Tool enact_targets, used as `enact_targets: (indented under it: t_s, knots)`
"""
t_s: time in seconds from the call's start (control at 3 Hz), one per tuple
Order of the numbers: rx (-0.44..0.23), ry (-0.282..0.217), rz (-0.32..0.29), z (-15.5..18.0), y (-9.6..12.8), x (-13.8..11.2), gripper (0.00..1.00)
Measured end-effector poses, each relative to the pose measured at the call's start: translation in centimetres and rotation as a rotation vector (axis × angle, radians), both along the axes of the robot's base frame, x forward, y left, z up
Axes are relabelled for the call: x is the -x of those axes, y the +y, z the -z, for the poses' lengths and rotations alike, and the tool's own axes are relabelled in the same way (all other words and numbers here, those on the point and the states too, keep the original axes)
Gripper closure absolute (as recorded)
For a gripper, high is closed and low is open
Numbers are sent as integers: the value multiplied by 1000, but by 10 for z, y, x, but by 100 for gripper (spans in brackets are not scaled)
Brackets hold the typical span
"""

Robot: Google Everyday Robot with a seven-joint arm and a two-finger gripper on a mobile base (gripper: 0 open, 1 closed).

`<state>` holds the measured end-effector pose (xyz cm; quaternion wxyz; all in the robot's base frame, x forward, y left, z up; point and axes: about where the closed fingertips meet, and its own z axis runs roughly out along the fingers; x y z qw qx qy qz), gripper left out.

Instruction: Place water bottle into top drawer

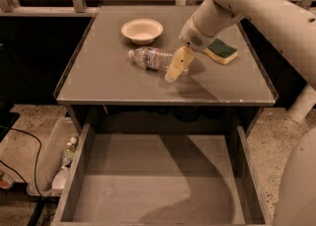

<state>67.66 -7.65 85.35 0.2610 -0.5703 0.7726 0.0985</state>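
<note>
**One bottle on the table, one drawer open**

The single small clear ribbed plastic water bottle is lying on the grey tabletop. The cream-tipped gripper is hanging over its 3 o'clock end; open or closed, I cannot tell. One white bowl is sitting at 12 o'clock, and one wide grey top drawer is gaping at 6.

1 high camera looks down: top drawer near, table beyond, jaws mid-table.

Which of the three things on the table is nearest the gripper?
The water bottle, the one lying on its side: the gripper hangs right at one end of it. The bowl and the sponge sit clearly apart from it.
</note>
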Motion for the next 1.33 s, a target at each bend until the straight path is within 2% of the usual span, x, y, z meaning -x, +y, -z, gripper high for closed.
enact_targets:
  t_s: [0.33, 1.33]
  knots:
    - [0, 1, 0, 0, 0, 0, 18]
    - [0, 1, 0, 0, 0, 0, 88]
